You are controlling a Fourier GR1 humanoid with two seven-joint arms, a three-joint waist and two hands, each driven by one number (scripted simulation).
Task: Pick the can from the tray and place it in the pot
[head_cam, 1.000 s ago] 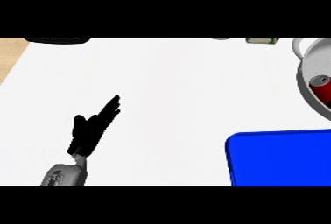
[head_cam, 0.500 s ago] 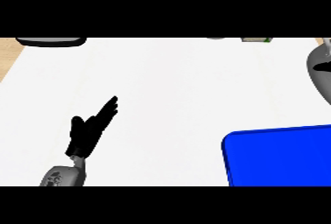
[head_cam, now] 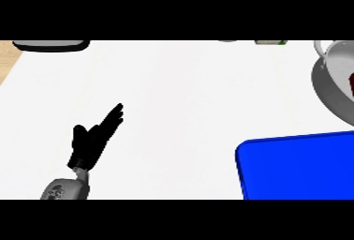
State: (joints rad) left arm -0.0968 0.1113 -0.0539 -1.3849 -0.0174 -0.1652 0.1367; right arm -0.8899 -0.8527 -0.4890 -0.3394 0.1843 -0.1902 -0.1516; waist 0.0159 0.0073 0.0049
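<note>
A blue tray lies at the lower right of the head view, with nothing visible on the part that shows. A grey metal pot is cut off by the right edge, and a dark red shape shows inside it at the frame border. My left hand rests open at the lower left, fingers straight and pointing up and right, far from both tray and pot. My right hand is out of sight.
A dark flat object with a grey top sits at the far left edge of the white counter. A small green and white item peeks in at the far edge.
The whole scene has slid left and tilted a little in the view. The pot has come further into view at the right edge. My left hand keeps the same pose.
</note>
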